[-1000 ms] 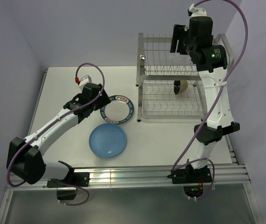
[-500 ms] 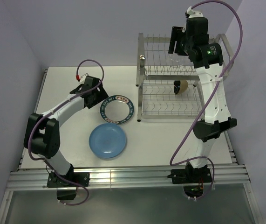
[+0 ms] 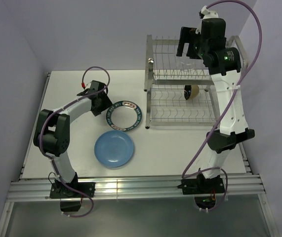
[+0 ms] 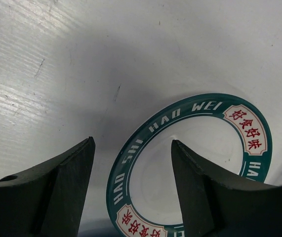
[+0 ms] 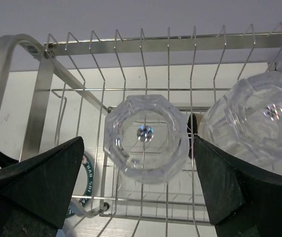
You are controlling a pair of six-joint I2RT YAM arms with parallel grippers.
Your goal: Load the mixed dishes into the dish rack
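Dishes: two on the table, three in the rack (image 3: 149,59).

Far left, left claw (image 3: 100,101): low over the table (image 3: 66,89), jaws well apart, nothing gripped. Contact with the table or plate impossible to tell.

Teal plate (image 4: 195,158): flat on the table, just right of that claw. Left rim in the gap between the fingers, right finger (image 4: 205,192) above the rim's inner edge, the rest reaching past the tips.

Blue plate (image 3: 114,149): flat on the table, right of the left claw and nearer the arm bases, just beside the teal plate, untouched.

Right of both plates, the rack again, two shelves, upright at the table's far right.

Bowl (image 3: 192,91): on the lower shelf, tipped on edge, below the right claw.

Right claw (image 5: 138,140): high at the upper shelf, jaws at full spread, holding nothing.

One glass (image 5: 146,138): upside down on the upper wires, straight between the fingers, a narrow gap showing on each side.

Second glass (image 5: 259,118): also inverted, outside the right finger, close beside the first.
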